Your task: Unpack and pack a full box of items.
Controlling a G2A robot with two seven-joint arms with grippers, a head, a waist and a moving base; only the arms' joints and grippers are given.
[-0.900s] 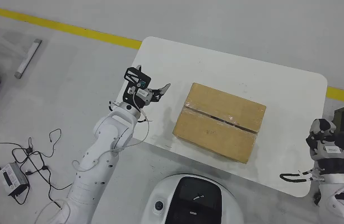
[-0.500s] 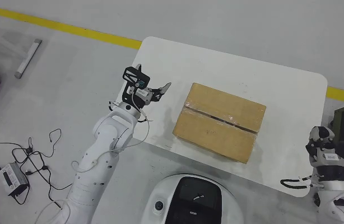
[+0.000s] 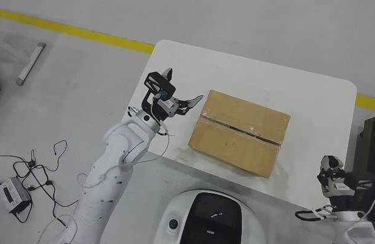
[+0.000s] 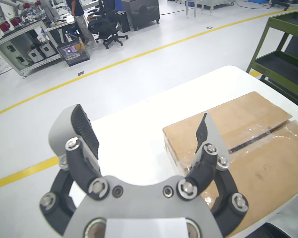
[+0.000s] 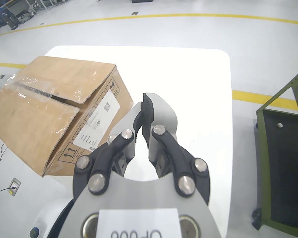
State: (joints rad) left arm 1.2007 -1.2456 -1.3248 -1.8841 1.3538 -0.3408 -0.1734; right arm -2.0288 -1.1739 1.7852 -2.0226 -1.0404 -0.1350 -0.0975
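Both arms had shifted. The left arm [image 3: 123, 152] had swung in over the surface [image 3: 309, 91] toward the box [image 3: 239, 131], while the right arm [image 3: 349, 201] had moved in over the right edge, toward the box and somewhat nearer the robot's side.

The box lay near the middle of the surface, turned a little askew, with both top flaps down. Nothing had been taken out, so the unpacking looked not yet begun.

The left gripper [image 3: 191, 104] hung just beside the box's left end, about level with its top edge. Its jaws were spread wide and held nothing, and whether a finger touched the cardboard could not be told. The right gripper [image 5: 144, 110] was clenched on nothing, over the surface near its right edge and well apart from the box.

Clear tape [image 5: 39, 92] ran crinkled over the seam [image 4: 250, 141], where a dark gap showed between the flaps. A white label [image 5: 96, 122] sat on the end face toward the right arm.

The left arm's approach read as the lead-in to opening the flaps, with the right arm also moving in toward the box. That step would probably need a finger worked into the gap at the seam. If the tape held, the risk was that the whole box would slide or tip instead of opening, since nothing steadied its far end.
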